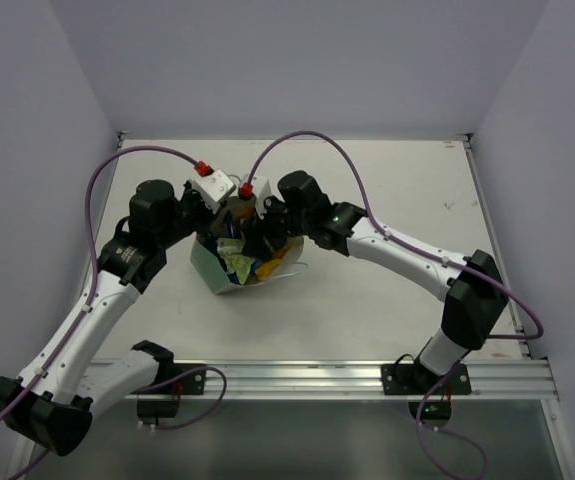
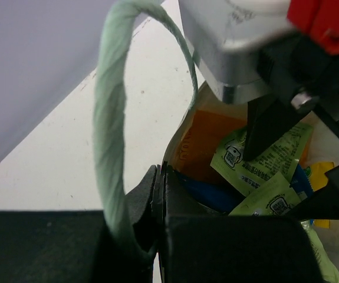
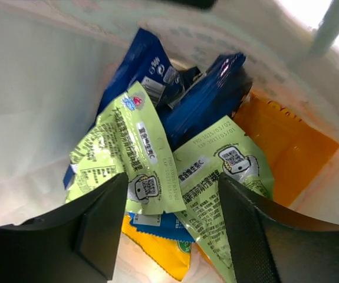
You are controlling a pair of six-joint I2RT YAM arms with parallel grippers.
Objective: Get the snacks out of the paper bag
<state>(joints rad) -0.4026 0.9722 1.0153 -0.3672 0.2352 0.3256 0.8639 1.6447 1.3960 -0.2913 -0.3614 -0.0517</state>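
Observation:
The mint-green paper bag (image 1: 212, 268) stands between both arms, its mouth open. My left gripper (image 2: 159, 177) is shut on the bag's rim, with the pale string handle (image 2: 110, 118) looping over it. My right gripper (image 3: 172, 194) is open inside the bag, its jaws wide apart just above two pale green sachets (image 3: 128, 153). Below them lie two dark blue chip bags (image 3: 204, 100), an orange pouch (image 3: 287, 153), a blue candy pack (image 3: 157, 223) and a yellow candy pack (image 3: 157, 250). The orange pouch (image 2: 207, 138) and the sachets (image 2: 269, 159) also show in the left wrist view.
The bag's pale inner wall (image 3: 28, 106) closes around the right fingers. The white table (image 1: 397, 200) has walls at the back and sides. The other string handle (image 1: 295, 272) hangs on the bag's right. Purple cables arch over both arms.

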